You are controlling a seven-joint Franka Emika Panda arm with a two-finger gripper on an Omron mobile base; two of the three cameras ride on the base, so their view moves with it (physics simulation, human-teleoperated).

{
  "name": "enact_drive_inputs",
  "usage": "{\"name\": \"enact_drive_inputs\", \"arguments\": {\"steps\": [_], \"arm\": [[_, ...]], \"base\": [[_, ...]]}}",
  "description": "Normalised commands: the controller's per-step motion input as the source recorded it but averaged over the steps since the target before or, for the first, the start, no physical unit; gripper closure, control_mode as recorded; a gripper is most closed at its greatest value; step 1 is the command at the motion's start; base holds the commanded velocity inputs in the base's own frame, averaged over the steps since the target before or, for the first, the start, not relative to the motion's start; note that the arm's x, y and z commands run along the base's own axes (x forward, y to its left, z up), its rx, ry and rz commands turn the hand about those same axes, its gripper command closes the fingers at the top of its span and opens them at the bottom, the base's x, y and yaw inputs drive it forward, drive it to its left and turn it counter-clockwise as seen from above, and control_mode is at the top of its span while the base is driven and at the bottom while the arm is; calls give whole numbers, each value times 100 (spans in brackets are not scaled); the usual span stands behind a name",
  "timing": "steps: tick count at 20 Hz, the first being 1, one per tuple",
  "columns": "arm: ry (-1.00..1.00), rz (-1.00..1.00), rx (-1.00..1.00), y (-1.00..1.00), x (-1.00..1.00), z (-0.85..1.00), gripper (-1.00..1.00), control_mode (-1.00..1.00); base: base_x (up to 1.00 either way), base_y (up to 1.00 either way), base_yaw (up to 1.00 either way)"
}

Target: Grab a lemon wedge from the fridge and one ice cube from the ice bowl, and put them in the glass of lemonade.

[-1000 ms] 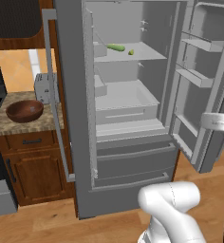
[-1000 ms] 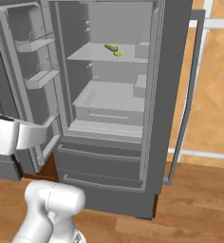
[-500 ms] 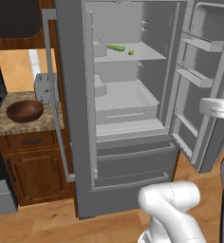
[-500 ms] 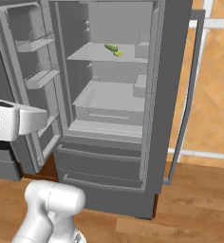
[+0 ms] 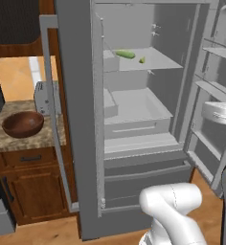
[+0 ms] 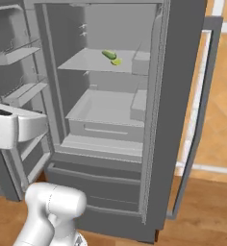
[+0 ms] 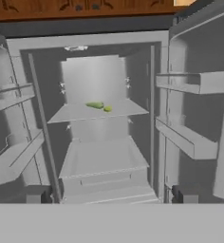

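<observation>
The fridge (image 5: 76,119) stands with both upper doors swung wide. On its upper shelf the small yellow-green lemon wedge (image 5: 141,60) lies beside a green cucumber (image 5: 125,54); both also show from the right, lemon wedge (image 6: 116,62), and ahead of the hand, lemon wedge (image 7: 107,109). My gripper (image 7: 111,197) is open and empty, well back from the shelf and facing into the fridge (image 7: 92,76). The ice bowl (image 5: 23,123) sits on the counter left of the fridge. The glass of lemonade is out of view.
A silver toaster (image 5: 44,95) stands behind the bowl on the stone counter (image 5: 33,141). The door racks (image 5: 215,91) jut out on the right and the other door's shelves (image 6: 19,72) on the left. Below the shelves sit a crisper drawer (image 6: 106,127) and the lower freezer drawers (image 5: 143,172).
The whole picture has grown and shifted, so the base has rolled closer to the fridge. The hand rose a little, then settled. The gripper stayed open.
</observation>
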Motion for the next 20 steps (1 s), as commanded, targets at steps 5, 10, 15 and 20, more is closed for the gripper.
{"name": "enact_drive_inputs", "arguments": {"steps": [5,10,15,20], "arm": [[0,0,0,0,0,0,-100,100],[0,0,0,0,0,0,-100,100],[0,0,0,0,0,0,-100,100],[3,0,0,0,10,1,-100,-100]], "base": [[86,0,4],[73,0,3],[75,0,1],[53,0,1]]}}
